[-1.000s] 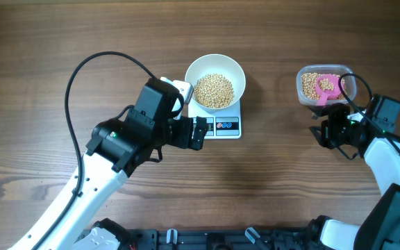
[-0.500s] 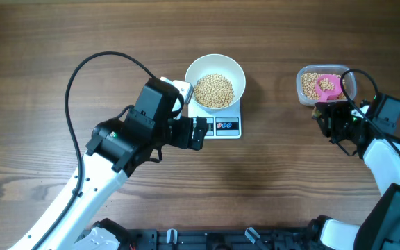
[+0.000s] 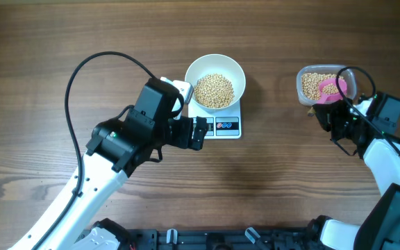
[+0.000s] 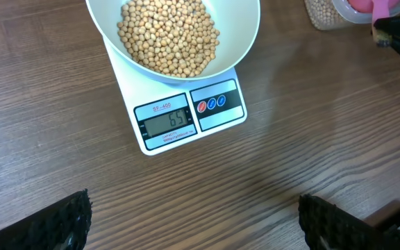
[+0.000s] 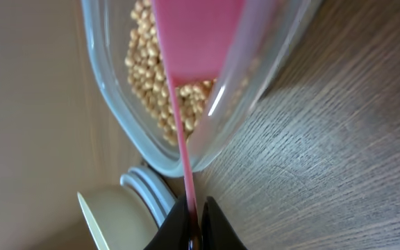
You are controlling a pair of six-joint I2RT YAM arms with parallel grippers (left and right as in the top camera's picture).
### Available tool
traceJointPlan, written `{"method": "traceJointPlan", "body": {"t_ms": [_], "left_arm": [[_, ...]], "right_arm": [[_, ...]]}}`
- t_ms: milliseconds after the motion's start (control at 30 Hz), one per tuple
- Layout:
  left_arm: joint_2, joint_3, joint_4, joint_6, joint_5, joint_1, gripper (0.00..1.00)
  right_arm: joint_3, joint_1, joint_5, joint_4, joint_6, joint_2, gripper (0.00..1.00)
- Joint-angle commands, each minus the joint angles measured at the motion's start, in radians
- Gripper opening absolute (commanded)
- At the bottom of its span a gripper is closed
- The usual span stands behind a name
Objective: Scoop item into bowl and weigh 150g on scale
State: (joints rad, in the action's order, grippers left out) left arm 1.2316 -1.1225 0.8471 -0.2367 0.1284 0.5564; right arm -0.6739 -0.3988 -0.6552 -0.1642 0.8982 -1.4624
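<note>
1. The beans (image 4: 169, 35) lay in two places. One heap was in the white bowl (image 4: 245, 31), and the rest were in the clear tub (image 3: 303, 92), well apart to the right.
2. The bowl stood on the scale (image 4: 132, 89), so whatever dropped in was weighed at once. It covered the back of the platform and left the display (image 4: 167, 119) and buttons (image 4: 212, 104) open to view.
3. The display appeared to read 65. We judged that well short of the target, with more scoops needed.
4. Above the display we read "SF-400" in small red letters. The round buttons were red and blue, their marks too small to make out.
5. The pink scoop (image 5: 193, 42) reached down into the tub among the beans, its handle passing over the rim. We could see beans in it.
6. The right gripper (image 5: 194, 221) was pressed together on the thin end of that handle. We judged this a grip for digging out the next load.
7. The left gripper (image 4: 193, 205) was spread wide and held nothing. It hovered just in front of the scale, its camera facing the display, so we judged it parked there to watch the reading.
8. Everything rested on a wooden table (image 3: 47, 55).
</note>
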Motion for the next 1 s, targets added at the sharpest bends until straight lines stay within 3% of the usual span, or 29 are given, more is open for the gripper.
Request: {"method": "traceJointPlan", "body": {"t_ms": [0,367,767,967], "left_arm": [[-0.001,0.004,-0.002,0.021,-0.01,0.005,1.0],[-0.001,0.004,-0.002,0.021,-0.01,0.005,1.0],[-0.001,0.004,-0.002,0.021,-0.01,0.005,1.0],[-0.001,0.004,-0.002,0.021,-0.01,0.005,1.0]], "right_arm": [[0.006,0.002,-0.046,-0.016,-0.087,0.004,0.04],[-0.133,0.002,-0.011,-0.23,-0.346,0.049,0.04],[-0.302,0.002,-0.002,-0.432,-0.475,0.049,0.04],[-0.36,0.002,0.109,-0.489,-0.521,0.049,0.04]]}}
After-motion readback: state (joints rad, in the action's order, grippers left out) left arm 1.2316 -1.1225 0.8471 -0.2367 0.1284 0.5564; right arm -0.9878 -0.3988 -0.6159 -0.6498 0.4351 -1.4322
